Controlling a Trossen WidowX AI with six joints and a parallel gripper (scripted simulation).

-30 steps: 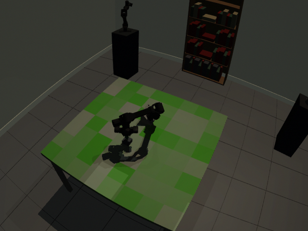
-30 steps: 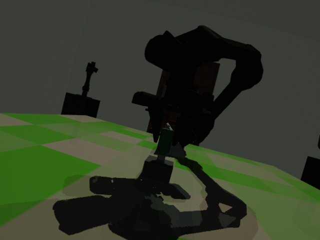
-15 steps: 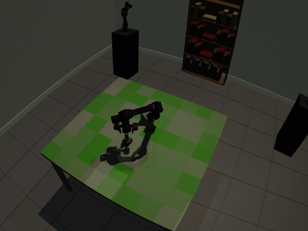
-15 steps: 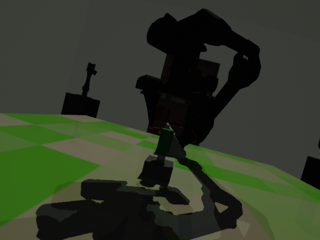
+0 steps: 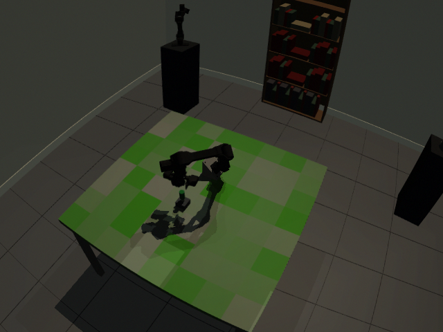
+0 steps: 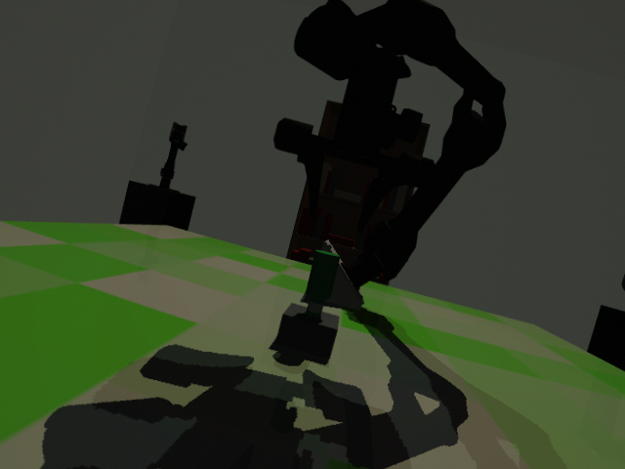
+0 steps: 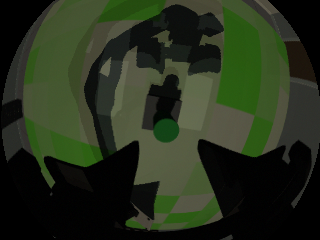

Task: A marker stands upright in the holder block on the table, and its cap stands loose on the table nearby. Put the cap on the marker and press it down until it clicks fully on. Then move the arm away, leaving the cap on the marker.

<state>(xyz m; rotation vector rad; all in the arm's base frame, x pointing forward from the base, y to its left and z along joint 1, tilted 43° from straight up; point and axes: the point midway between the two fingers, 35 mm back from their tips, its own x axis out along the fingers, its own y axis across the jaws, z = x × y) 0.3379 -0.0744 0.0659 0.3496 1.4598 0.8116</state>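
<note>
Overhead, one open claw (image 6: 348,236) (empty); one capped marker (image 6: 321,277), one holder block (image 6: 305,330).

- I see a green cap (image 6: 322,275) on the marker, above the dark grey holder block (image 6: 306,330).
- Around that block, my table (image 5: 271,228) shows a green and beige patchwork.
- My arm (image 5: 200,157) is black.
- Beyond the block, red books fill a brown bookshelf (image 5: 304,57).
</note>
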